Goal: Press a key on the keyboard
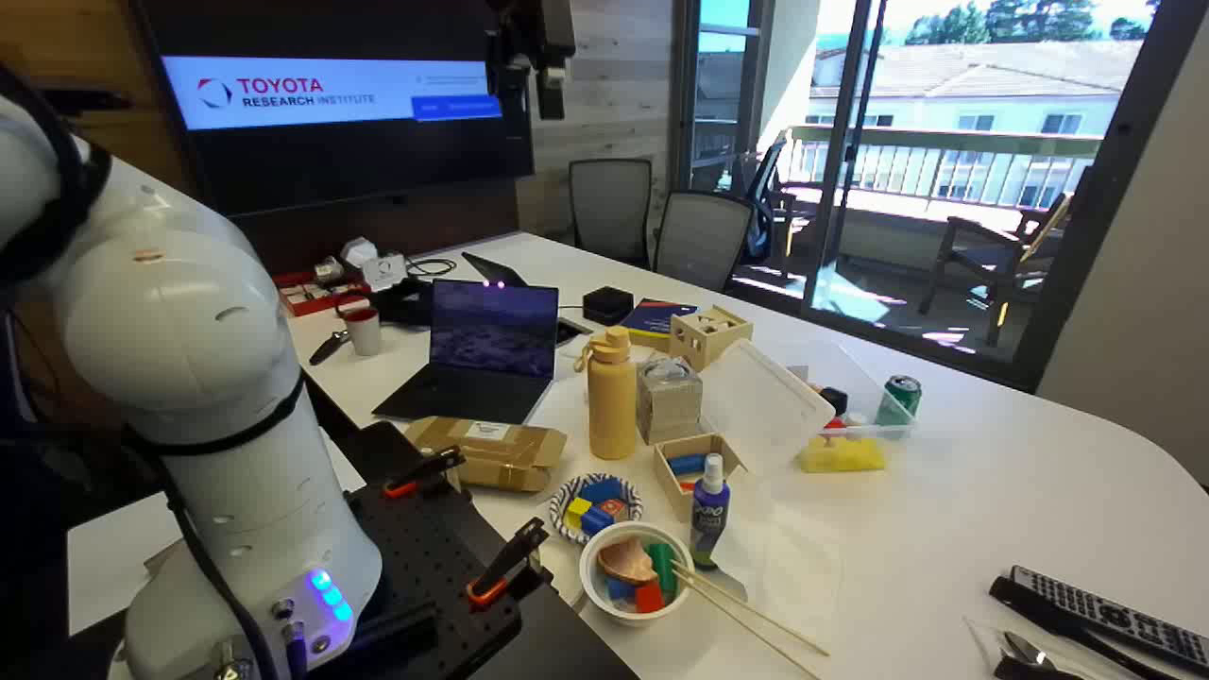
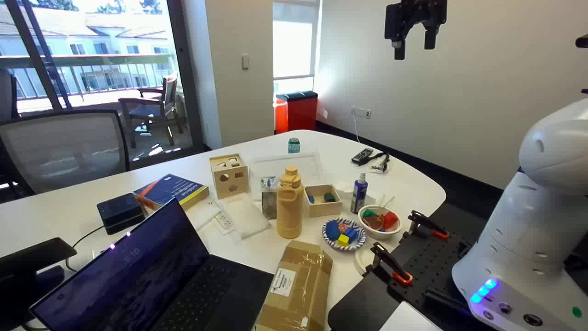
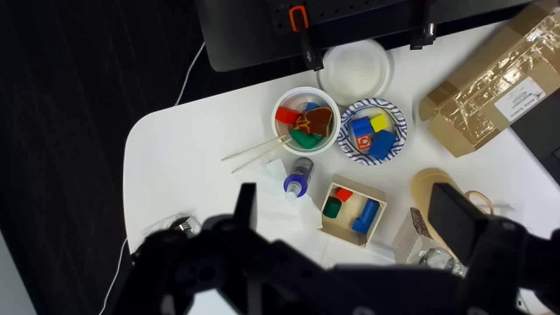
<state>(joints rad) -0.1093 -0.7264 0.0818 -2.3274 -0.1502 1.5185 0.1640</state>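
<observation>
The keyboard is the dark key deck of an open black laptop; the keyboard shows in both exterior views [image 1: 463,391] [image 2: 198,296]. The laptop screen [image 1: 494,327] glows blue-purple and also shows in an exterior view [image 2: 131,271]. In the wrist view only a dark piece of the laptop [image 3: 540,127] shows at the right edge, partly behind the cardboard box. My gripper [image 2: 415,48] is open and empty, high above the table and well apart from the keyboard. It shows at the top of an exterior view [image 1: 531,91], and its spread fingers [image 3: 343,197] show in the wrist view.
A brown cardboard box [image 1: 491,453] lies along the laptop's front side. A tall yellow bottle [image 1: 612,397] stands beside it. A patterned bowl [image 3: 372,131], a white bowl [image 3: 306,120], a blue spray bottle [image 3: 299,177] and a wooden box [image 3: 352,210] stand nearby. Black clamps [image 2: 392,264] edge the robot's base.
</observation>
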